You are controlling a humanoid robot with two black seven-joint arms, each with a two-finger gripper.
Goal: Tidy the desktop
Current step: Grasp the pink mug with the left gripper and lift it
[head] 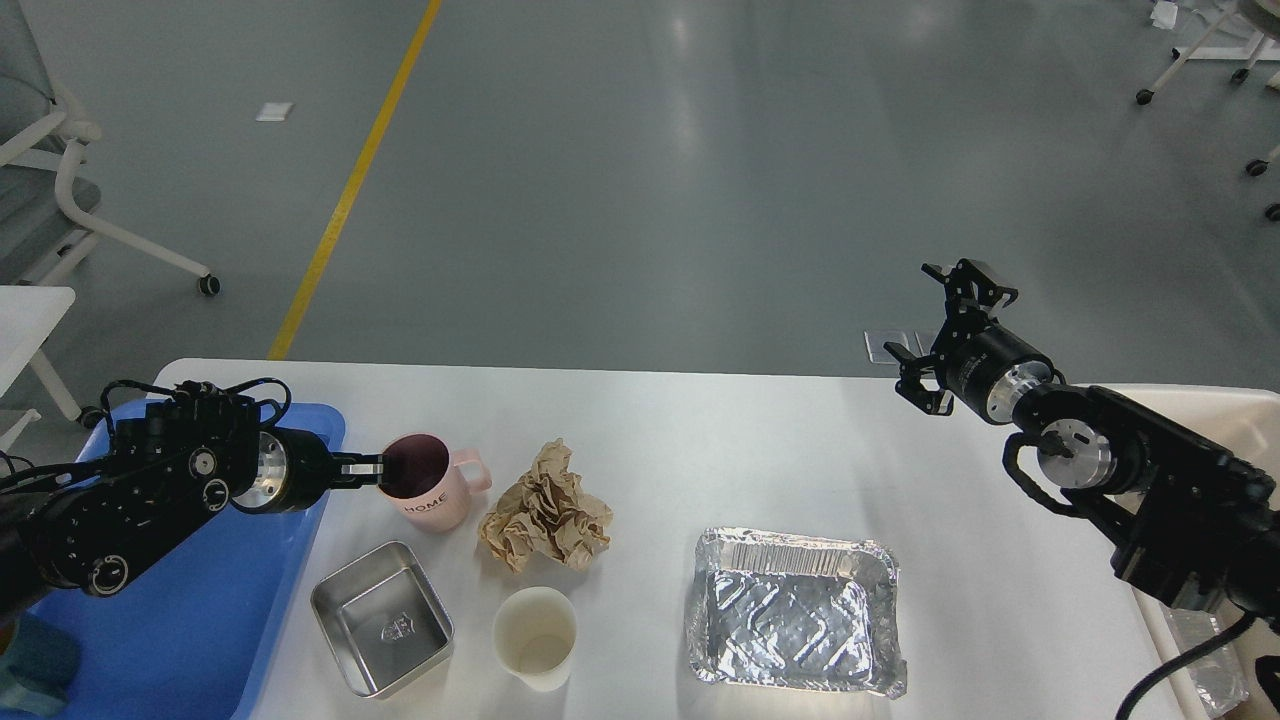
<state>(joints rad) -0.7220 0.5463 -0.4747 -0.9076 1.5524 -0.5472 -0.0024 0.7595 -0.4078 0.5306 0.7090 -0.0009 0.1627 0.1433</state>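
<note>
The white desktop (760, 450) holds a pink mug (438, 497) marked HOME, a ball of crumpled brown paper (545, 510), a square steel dish (380, 618), a paper cup (535, 637) and a foil tray (790, 545). My left gripper (372, 468) is at the mug's left rim, shut on it, and the mug leans slightly to the left. My right gripper (925, 325) is open and empty, held above the desktop's far right edge.
A blue plastic tray (190, 620) lies at the desktop's left end under my left arm. A cream bin (1200, 400) stands at the right behind my right arm. Grey floor lies beyond the far edge.
</note>
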